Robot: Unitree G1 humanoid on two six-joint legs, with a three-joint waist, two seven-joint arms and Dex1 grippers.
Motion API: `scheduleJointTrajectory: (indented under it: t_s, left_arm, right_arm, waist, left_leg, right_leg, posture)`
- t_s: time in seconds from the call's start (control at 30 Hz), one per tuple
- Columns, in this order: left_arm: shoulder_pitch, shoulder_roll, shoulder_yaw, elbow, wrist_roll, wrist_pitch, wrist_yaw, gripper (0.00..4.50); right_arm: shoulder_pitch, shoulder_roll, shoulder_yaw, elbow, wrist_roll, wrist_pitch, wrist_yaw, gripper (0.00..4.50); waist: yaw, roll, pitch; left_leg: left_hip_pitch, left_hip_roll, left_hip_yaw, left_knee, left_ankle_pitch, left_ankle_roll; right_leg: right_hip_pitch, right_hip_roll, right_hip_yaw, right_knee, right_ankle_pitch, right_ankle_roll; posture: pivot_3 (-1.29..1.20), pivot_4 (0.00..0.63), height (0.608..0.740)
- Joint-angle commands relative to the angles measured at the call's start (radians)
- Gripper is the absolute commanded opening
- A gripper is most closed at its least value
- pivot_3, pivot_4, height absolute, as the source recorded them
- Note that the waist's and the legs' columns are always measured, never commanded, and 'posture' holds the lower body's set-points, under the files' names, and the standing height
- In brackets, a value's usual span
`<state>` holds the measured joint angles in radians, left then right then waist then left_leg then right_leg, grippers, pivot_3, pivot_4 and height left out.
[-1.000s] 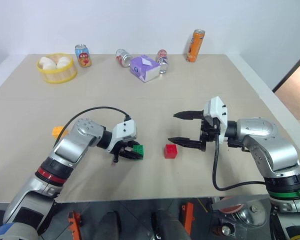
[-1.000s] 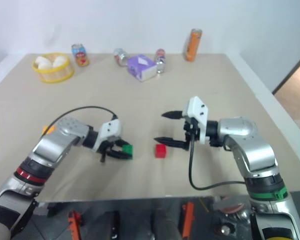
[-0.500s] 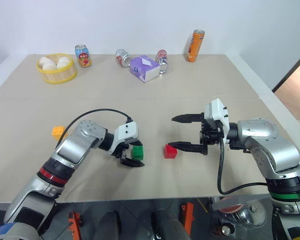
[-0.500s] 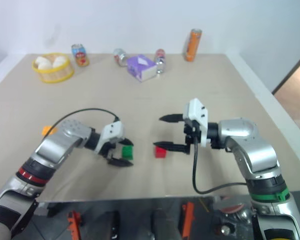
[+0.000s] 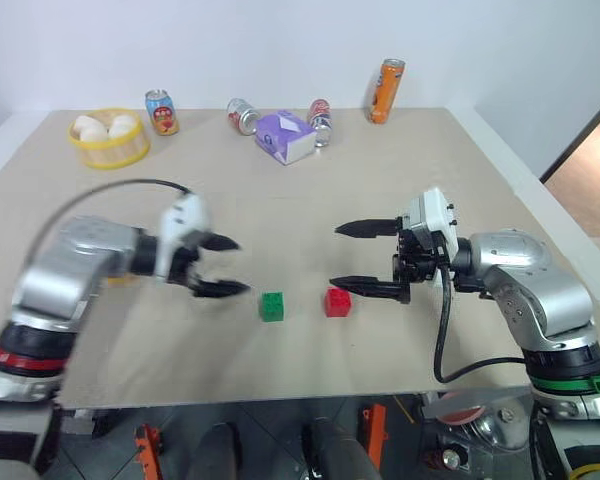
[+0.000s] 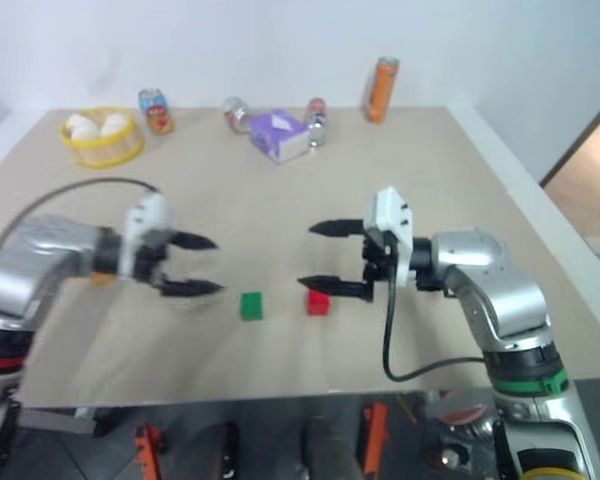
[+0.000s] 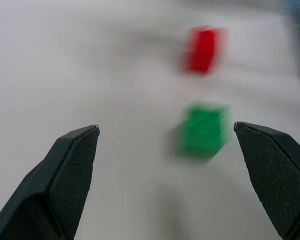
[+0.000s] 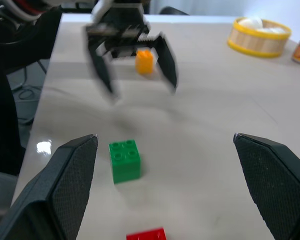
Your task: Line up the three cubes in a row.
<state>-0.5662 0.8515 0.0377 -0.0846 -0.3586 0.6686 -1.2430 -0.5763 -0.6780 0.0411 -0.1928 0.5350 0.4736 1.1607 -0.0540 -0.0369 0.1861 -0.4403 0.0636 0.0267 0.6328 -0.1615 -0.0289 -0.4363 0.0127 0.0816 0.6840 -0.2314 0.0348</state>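
Green cube (image 5: 271, 306) sits free on the table (image 5: 310, 190), nothing touching it. Using it as the reference: red cube (image 5: 338, 302) is just beside it on the robot's right, a small gap between them, roughly level with it. Yellow-orange cube (image 8: 144, 62) is well apart on the robot's left, beyond the left gripper, so not in line with the pair yet.

Left gripper (image 5: 223, 265) is off the green cube, up and to its left, fingers spread wide, holding nothing. Right gripper (image 5: 345, 255) is on the far side of the red cube from the green, fingers also spread wide and empty; lower finger tip hangs close by the red cube, contact unclear.

Room: bare tabletop all around the green cube, towards the near edge and far behind it. Clutter is well behind it along the far edge: yellow basket (image 5: 107, 150), three soda cans (image 5: 162, 112), purple-and-white box (image 5: 286, 136), an upright orange can (image 5: 385, 91). Near table edge is a fair way in front of the green cube; right edge is close by the right arm.
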Motion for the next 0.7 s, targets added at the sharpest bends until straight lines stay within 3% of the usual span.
scheduleJointTrajectory:
  t_s: [0.03,0.17,0.33,0.43,0.7]
  left_arm:
    - [0.02,0.084,0.153,0.111,0.018,-0.048,0.078,4.47]
    - [0.093,0.08,0.288,0.135,0.054,-0.036,0.286,4.47]
    - [0.304,-0.102,0.45,-0.16,-0.013,0.138,0.536,4.47]
    - [0.388,-0.189,0.466,-0.245,-0.006,0.153,0.641,4.47]
    - [0.416,-0.391,0.475,-0.283,0.036,0.092,0.925,4.47]
  right_arm:
    - [-0.061,0.028,0.01,0.041,-0.012,-0.042,0.012,4.5]
    - [-0.106,0.083,0.031,0.082,-0.039,-0.074,-0.001,4.5]
    - [-0.145,0.146,0.061,0.134,-0.065,-0.109,0.003,4.5]
    - [-0.169,0.171,0.077,0.193,-0.067,-0.129,0.039,4.5]
    - [-0.273,0.253,0.132,0.462,-0.156,-0.262,0.127,4.5]
  waist:
    - [0.001,0.0,0.0]
    - [0.006,0.0,0.0]
    - [0.009,-0.001,-0.001]
    - [0.009,-0.002,-0.001]
    - [0.007,-0.003,-0.001]
  left_leg:
    - [0.0,0.0,0.0,0.0,0.0,0.0]
    - [0.0,0.0,0.002,0.001,0.0,0.0]
    - [-0.002,0.0,0.002,0.0,-0.001,-0.001]
    - [-0.003,0.0,0.002,0.001,-0.001,-0.001]
    - [0.003,0.001,0.001,0.001,0.002,0.001]
  right_leg:
    - [0.0,0.0,0.0,0.0,-0.001,-0.002]
    - [0.0,-0.002,0.001,0.0,-0.002,-0.004]
    - [0.0,-0.003,0.0,-0.001,-0.001,0.001]
    - [0.0,-0.003,0.0,-0.001,-0.001,0.001]
    - [0.002,-0.001,-0.001,-0.001,0.004,-0.006]
  posture:
    - [0.0,0.15,0.74]
    - [0.0,0.15,0.74]
    - [0.0,0.15,0.74]
    - [0.0,0.15,0.74]
    - [0.0,0.15,0.74]
